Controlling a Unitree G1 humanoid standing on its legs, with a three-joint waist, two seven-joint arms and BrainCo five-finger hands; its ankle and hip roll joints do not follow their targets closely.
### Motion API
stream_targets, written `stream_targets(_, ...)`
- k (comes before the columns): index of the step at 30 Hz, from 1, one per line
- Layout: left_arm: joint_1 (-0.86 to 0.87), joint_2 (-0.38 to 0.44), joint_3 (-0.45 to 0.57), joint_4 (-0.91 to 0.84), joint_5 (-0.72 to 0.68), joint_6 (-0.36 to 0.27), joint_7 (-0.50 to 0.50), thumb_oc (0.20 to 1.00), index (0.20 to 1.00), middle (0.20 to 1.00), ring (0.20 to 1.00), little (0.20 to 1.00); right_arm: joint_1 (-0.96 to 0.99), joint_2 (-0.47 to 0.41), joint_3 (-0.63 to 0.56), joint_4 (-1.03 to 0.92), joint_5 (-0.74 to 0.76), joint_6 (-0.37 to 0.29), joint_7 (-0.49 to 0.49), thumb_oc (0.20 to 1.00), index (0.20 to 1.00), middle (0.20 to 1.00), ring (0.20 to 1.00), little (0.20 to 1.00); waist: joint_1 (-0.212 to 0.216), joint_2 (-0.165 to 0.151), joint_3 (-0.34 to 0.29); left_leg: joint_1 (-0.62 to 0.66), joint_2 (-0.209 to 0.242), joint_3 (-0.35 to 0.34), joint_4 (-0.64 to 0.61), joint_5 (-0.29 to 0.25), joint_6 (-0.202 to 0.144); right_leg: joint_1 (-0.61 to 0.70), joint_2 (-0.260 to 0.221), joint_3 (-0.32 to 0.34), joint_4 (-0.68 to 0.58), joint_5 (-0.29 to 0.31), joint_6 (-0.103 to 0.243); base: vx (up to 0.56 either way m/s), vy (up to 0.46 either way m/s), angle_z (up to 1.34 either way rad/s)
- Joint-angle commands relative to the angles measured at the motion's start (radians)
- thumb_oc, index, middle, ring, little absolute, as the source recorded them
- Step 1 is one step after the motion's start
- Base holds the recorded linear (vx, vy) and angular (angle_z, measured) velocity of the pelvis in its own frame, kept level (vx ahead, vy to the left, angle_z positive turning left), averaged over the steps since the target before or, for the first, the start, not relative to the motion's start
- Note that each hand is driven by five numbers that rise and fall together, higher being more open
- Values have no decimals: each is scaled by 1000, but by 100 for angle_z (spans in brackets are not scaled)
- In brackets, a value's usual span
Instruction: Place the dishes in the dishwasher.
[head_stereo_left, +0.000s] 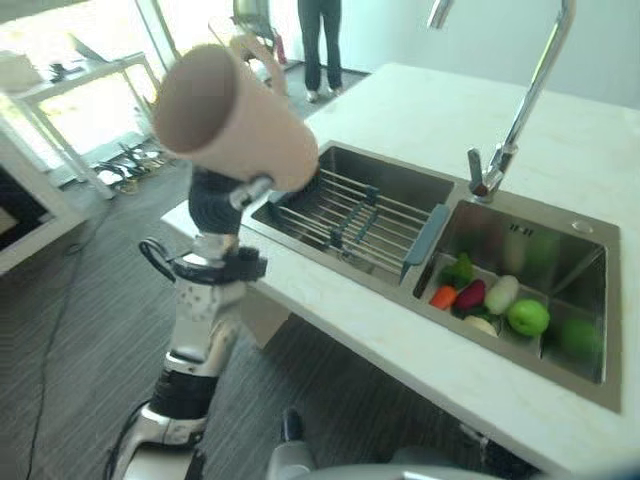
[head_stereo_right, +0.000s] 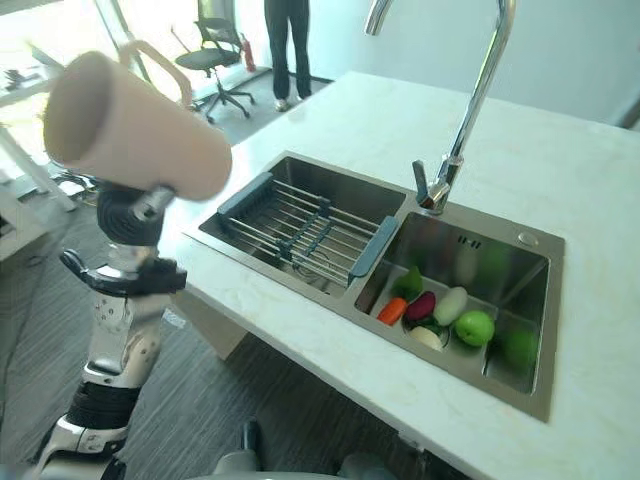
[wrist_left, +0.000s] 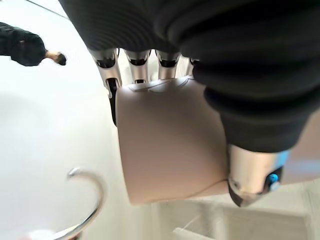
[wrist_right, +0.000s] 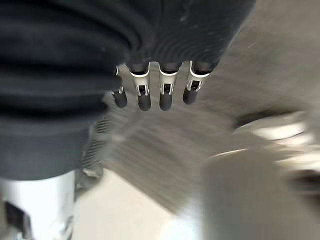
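Left hand (wrist_left: 165, 60) gripping a beige cup (head_stereo_left: 232, 117) — fingers curled round it, holding it tilted in the air beside the counter (head_stereo_left: 420, 110), near the sink (head_stereo_left: 380, 215) with its wire rack (head_stereo_left: 350, 215). Right hand (wrist_right: 150, 85) hanging relaxed, empty — fingers straight.

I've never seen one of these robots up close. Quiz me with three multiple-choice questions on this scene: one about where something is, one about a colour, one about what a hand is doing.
1. Where do the vegetables lie?
A. in the sink's right basin
B. on the metal rack
C. on the floor

2. What colour is the cup?
A. dark blue
B. pale beige-pink
C. black

3. What is the left hand doing?
A. resting flat on the counter
B. gripping the cup
C. turning the tap

Answers:
1 A, they sit in the basin below the tap, beside the rack.
2 B, both head views show it so.
3 B, its fingers and thumb curl round the cup, held in the air.
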Motion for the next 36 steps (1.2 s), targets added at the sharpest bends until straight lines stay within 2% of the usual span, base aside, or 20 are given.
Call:
stream_targets(1, -92, 23, 48, -40, -97, -30, -56, 200, 200, 200, 200, 200, -73, -32, -82, -14, 29, -68, -8, 1000, 1000, 1000, 1000, 1000, -52, -18, -7, 96, 26, 40, 122, -117, -14, 191, -51, 16, -214, -2, 173, -383, -86, 134)
stream_targets(3, -83, 11, 46, -55, -138, -18, -87, 200, 200, 200, 200, 200, -62, -18, -89, -33, 48, -68, -20, 1000, 1000, 1000, 1000, 1000, -58, -13, -19, 133, 16, 39, 145, -144, -22, 177, -53, -21, -228, 14, 173, -357, 19, 150)
stream_targets(4, -73, -4, 45, -55, -183, -10, -125, 200, 200, 200, 200, 200, -55, -5, -100, -45, 54, -70, -29, 1000, 1000, 1000, 1000, 1000, -65, 5, -35, 188, 11, 47, 103, -158, -38, 161, -54, -74, -238, 26, 172, -304, 142, 132)
stream_targets(9, -32, -19, 26, -65, -227, -13, -172, 200, 200, 200, 200, 200, -48, 13, -112, -100, 56, -31, -34, 1000, 1000, 1000, 1000, 1000, -80, 49, -64, 321, 6, 73, -168, -147, -56, 112, -68, -160, -238, 68, 193, -222, 279, 141)
stream_targets(12, -16, -22, 12, -83, -234, -7, -174, 200, 200, 200, 200, 200, -52, 18, -103, -153, 62, 8, -25, 1000, 1000, 1000, 1000, 1000, -76, 60, -72, 316, -5, 67, -213, -157, -52, 87, -94, -191, -238, 94, 214, -174, 320, 126)
stream_targets(14, -3, -15, 9, -96, -235, -11, -175, 200, 200, 200, 200, 200, -60, 25, -91, -200, 57, 51, -7, 1000, 1000, 1000, 1000, 1000, -67, 69, -69, 285, -16, 62, -213, -155, -45, 70, -121, -221, -238, 117, 237, -183, 488, 113)
stream_targets(15, 13, -3, 25, -117, -257, 10, -185, 200, 200, 200, 200, 200, -71, 41, -79, -236, 47, 84, 23, 1000, 1000, 1000, 1000, 1000, -58, 72, -65, 265, -36, 29, -213, -163, -37, 41, -155, -233, -238, 148, 267, -162, 548, 130)
stream_targets(17, 29, 1, 37, -127, -266, 22, -190, 200, 200, 200, 200, 200, -65, 60, -69, -282, 26, 111, 29, 1000, 1000, 1000, 1000, 1000, -53, 73, -59, 261, -56, 20, -213, -168, -27, 24, -186, -240, -235, 177, 296, -87, 408, 65)
stream_targets(19, 44, -1, 45, -146, -263, 37, -189, 200, 200, 200, 200, 200, -42, 86, -51, -350, 1, 150, 67, 1000, 1000, 1000, 1000, 1000, -48, 69, -51, 255, -81, -6, -213, -180, -11, 1, -213, -245, -221, 198, 314, -77, 342, 5)
stream_targets(21, 42, -6, 34, -151, -242, 41, -181, 200, 200, 200, 200, 200, -28, 104, -18, -390, -41, 162, 103, 1000, 1000, 1000, 1000, 1000, -46, 61, -43, 243, -96, -29, -213, -185, -3, -23, -236, -239, -205, 216, 324, -90, 272, -11)
stream_targets(23, 39, -10, 23, -151, -238, 49, -179, 200, 200, 200, 200, 200, -25, 108, -1, -406, -45, 159, 113, 1000, 1000, 1000, 1000, 1000, -46, 57, -40, 232, -105, -53, -213, -186, 6, -34, -233, -215, -188, 209, 325, -55, 151, -4)
stream_targets(24, 35, -13, 13, -142, -234, 51, -184, 200, 200, 200, 200, 200, -20, 108, 7, -437, -21, 166, 109, 1000, 1000, 1000, 1000, 1000, -55, 55, -35, 226, -117, -89, -213, -188, 21, -45, -206, -146, -151, 187, 322, -29, 96, 9)
stream_targets(25, 34, -13, 12, -140, -234, 51, -184, 200, 200, 200, 200, 200, -20, 108, 7, -440, -19, 167, 111, 1000, 1000, 1000, 1000, 1000, -57, 54, -37, 221, -121, -93, -213, -186, 23, -49, -206, -141, -148, 188, 321, 0, 97, 18)
stream_targets(26, 32, -14, 7, -137, -241, 57, -188, 200, 200, 200, 200, 200, -16, 104, 6, -451, -11, 163, 115, 1000, 1000, 1000, 1000, 1000, -58, 58, -33, 220, -120, -100, -213, -181, 28, -34, -177, -115, -134, 150, 307, 21, 77, 30)
stream_targets(27, 31, -23, -14, -125, -260, 55, -215, 200, 200, 200, 200, 200, 2, 88, -1, -490, 0, 143, 117, 1000, 1000, 1000, 1000, 1000, -71, 60, -31, 209, -137, -148, -213, -166, 41, 8, -108, -6, -145, 94, 271, 26, 78, 42)
stream_targets(28, 31, -24, -20, -123, -259, 48, -221, 200, 200, 200, 200, 200, 7, 83, -4, -507, 11, 146, 115, 1000, 1000, 1000, 1000, 1000, -72, 57, -33, 202, -143, -161, -213, -160, 43, 16, -104, 10, -158, 97, 267, 13, 61, 74)
stream_targets(31, 31, -24, -22, -130, -227, 38, -186, 200, 200, 200, 200, 200, -8, 57, -9, -571, 37, 125, 109, 1000, 1000, 1000, 1000, 1000, -62, 42, -37, 198, -150, -144, -213, -155, 39, 73, -103, -7, -215, 102, 265, -6, -12, 106)
stream_targets(32, 37, -21, -13, -135, -235, 46, -183, 200, 200, 200, 200, 200, -8, 47, -15, -611, 61, 137, 94, 1000, 1000, 1000, 1000, 1000, -62, 42, -38, 198, -149, -139, -213, -152, 37, 84, -102, -4, -227, 104, 266, -7, -21, 22)
stream_targets(34, 57, -19, 11, -144, -245, 65, -185, 200, 200, 200, 200, 200, -14, 44, -39, -664, 80, 108, 83, 1000, 1000, 1000, 1000, 1000, -57, 44, -42, 205, -148, -131, -213, -154, 38, 98, -99, -3, -235, 100, 265, 0, 0, 0)
stream_targets(36, 83, -13, 27, -149, -249, 61, -192, 200, 200, 200, 200, 200, -16, 41, -59, -721, 89, 112, 85, 1000, 1000, 1000, 1000, 1000, -55, 47, -43, 212, -149, -127, -213, -158, 41, 104, -93, 9, -238, 95, 263, 0, -4, -19)
